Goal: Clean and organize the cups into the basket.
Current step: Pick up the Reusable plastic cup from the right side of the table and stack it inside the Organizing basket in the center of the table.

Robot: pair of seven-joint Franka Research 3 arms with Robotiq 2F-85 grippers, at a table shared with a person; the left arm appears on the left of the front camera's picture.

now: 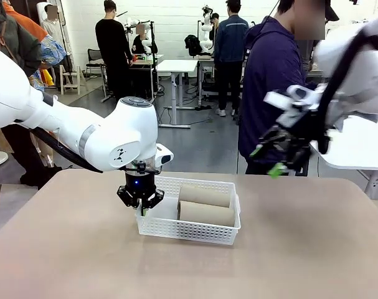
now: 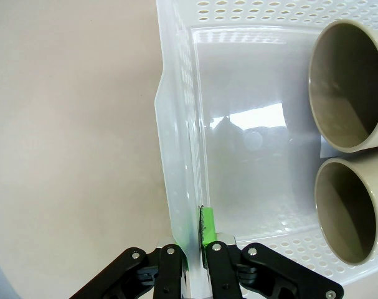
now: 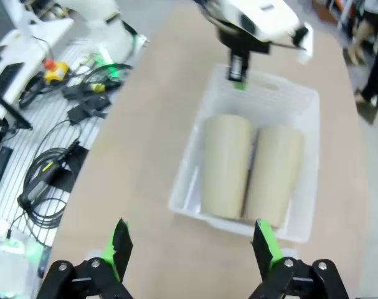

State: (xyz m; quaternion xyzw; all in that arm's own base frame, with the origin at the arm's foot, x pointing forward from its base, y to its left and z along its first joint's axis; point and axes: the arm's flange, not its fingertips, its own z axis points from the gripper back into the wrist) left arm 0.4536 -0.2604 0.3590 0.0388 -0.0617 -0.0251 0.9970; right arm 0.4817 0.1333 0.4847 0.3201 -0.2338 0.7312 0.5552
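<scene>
Hold firm with left pincer (image 1: 141, 202), shut tight on the left end wall of the basket (image 1: 190, 231), mid tabletop (image 1: 76, 255). Keep it still. Mind two tan cups (image 1: 205, 204) lying side by side inside. Leave right pincer (image 3: 192, 243) wide open, empty, up high.

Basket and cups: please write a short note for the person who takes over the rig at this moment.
The left gripper is shut on the end wall of the basket, which stands on the table.
The right gripper is open, raised, holding nothing.
Two beige cups lie side by side in the basket.
Done: both cups are in.
Left: probably to position the basket, then let go.
</scene>
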